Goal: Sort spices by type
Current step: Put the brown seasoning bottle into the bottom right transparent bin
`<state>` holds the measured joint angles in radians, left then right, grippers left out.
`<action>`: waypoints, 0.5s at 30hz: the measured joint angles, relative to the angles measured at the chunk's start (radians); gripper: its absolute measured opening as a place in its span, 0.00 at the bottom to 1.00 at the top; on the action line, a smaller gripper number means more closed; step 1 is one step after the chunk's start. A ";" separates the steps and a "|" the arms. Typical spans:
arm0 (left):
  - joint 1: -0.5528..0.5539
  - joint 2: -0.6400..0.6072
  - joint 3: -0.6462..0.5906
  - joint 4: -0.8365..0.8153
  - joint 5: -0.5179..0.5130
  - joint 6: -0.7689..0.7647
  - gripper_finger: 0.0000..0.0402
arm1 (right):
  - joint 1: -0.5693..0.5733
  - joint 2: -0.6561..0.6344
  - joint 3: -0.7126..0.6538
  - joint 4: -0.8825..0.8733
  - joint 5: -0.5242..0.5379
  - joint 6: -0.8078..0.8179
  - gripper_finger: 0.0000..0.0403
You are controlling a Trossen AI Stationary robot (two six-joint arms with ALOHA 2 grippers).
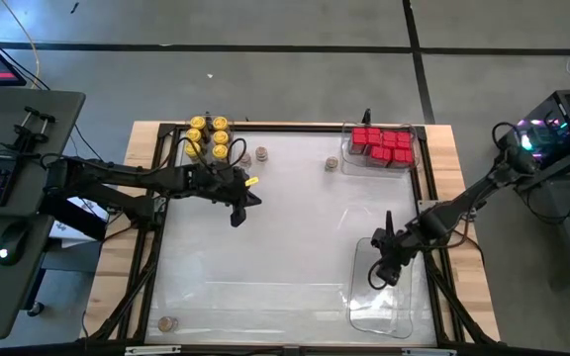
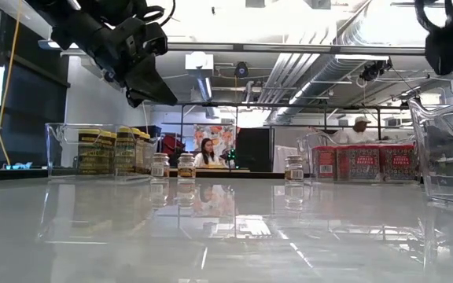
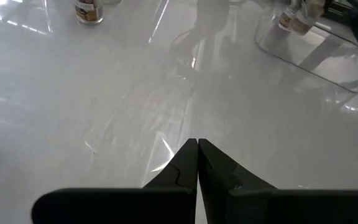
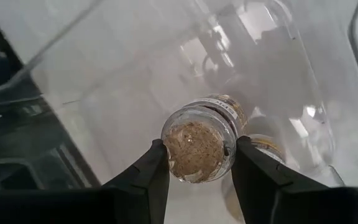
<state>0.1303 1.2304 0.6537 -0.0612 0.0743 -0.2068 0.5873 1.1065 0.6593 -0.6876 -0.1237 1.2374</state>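
Note:
My right gripper (image 1: 382, 277) is over the clear tray (image 1: 396, 314) at the near right, shut on a small glass spice jar (image 4: 197, 146) filled with tan spice. My left gripper (image 1: 243, 206) hangs shut and empty above the table's left middle. Yellow-lidded jars (image 1: 209, 135) stand in a tray at the far left. Red boxes (image 1: 384, 145) fill a tray at the far right. Three brown-lidded jars (image 1: 262, 153) stand on the table between those trays. Another brown-lidded jar (image 1: 168, 323) stands at the near left. My right gripper pinches the jar's round glass body (image 4: 174, 146) between its two fingers (image 4: 153, 169), one on each side. The fingers slant steeply down from above. The round end with tan spice faces the wrist, and the labelled side (image 4: 225, 107) points away toward the tray.
The clear tray's walls (image 4: 104, 93) rise around the held jar. In the low view, the left gripper (image 2: 162, 93) hangs well above the table and the tray wall (image 2: 447, 149) stands at the right. People show in the room behind the table.

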 joint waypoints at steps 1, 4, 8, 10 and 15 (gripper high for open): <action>0.000 0.000 0.000 -0.001 0.000 -0.001 0.00 | 0.000 0.000 -0.014 0.013 0.002 0.008 0.35; 0.000 0.000 0.000 -0.001 0.000 -0.001 0.00 | 0.000 -0.002 -0.035 0.023 0.007 0.012 0.36; 0.000 0.000 0.000 -0.001 0.000 -0.001 0.00 | 0.000 0.000 -0.040 0.027 0.012 -0.004 0.37; 0.000 0.000 0.000 -0.002 0.000 -0.001 0.00 | 0.000 0.000 -0.040 0.031 0.013 -0.004 0.38; 0.000 0.000 0.000 -0.002 0.000 -0.001 0.00 | 0.000 0.000 -0.039 0.042 0.012 -0.003 0.42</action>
<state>0.1299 1.2304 0.6537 -0.0628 0.0746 -0.2081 0.5869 1.1061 0.6205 -0.6453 -0.1121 1.2342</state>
